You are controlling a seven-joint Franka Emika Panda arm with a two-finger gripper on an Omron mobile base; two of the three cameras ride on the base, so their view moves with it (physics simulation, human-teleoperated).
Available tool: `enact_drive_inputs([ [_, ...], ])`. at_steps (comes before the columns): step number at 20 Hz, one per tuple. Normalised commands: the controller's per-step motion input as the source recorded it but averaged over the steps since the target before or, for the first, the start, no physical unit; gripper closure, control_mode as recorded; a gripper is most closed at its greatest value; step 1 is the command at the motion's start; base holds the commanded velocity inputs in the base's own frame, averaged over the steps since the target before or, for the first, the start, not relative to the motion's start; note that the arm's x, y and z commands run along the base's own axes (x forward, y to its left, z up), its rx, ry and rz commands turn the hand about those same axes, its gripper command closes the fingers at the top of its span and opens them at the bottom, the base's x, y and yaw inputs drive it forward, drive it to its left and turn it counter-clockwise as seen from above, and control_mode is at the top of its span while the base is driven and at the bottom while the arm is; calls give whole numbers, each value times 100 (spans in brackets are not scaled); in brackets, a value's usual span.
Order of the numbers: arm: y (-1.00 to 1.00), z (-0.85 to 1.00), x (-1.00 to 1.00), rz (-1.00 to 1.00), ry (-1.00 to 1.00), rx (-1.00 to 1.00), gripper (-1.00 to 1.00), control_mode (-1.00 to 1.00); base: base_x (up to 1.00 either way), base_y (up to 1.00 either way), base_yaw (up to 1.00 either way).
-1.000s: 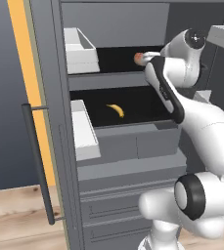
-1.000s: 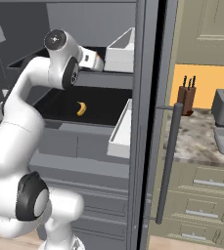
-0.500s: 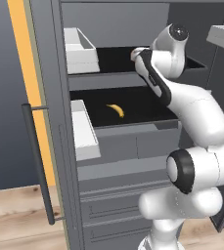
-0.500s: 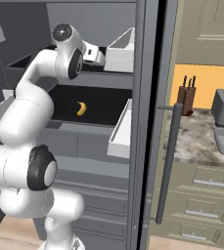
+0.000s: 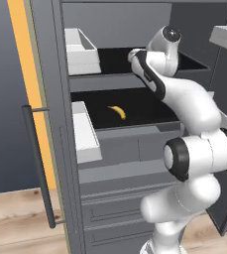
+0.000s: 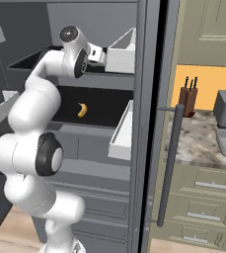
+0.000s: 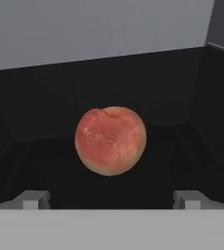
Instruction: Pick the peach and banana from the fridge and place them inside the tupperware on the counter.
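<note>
- The robot's arm reaches into the open fridge (image 5: 135, 144), with its gripper (image 7: 111, 199) at the level of the upper black shelf (image 5: 116, 59).
- In the hand view the peach (image 7: 110, 140) sits on that shelf, straight ahead of the hand and centred between the two finger tips (image 7: 33, 199).
- The jaws are spread wide, holding nothing; the peach is apart from both tips, a little beyond them.
- Being round, the peach offers no long axis to line up with.
- A straight advance looks enough to bring the fingers either side of it.
- The banana (image 5: 117, 112) lies on the shelf below, untouched.
</note>
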Motion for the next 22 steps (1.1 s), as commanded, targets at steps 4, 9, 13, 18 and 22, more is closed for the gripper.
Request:
enact_drive_inputs([
  [4, 0, -16, 46, 0, 0, 0, -100, -100, 0, 0, 0],
  [9, 0, -17, 48, 0, 0, 0, -100, -100, 0, 0, 0],
  [13, 0, -16, 49, 0, 0, 0, -100, -100, 0, 0, 0],
  [18, 5, -31, 24, 0, 0, -2, 100, -100, 0, 0, 0],
  [22, 2, -81, -13, -1, 0, -7, 100, -100, 0, 0, 0],
])
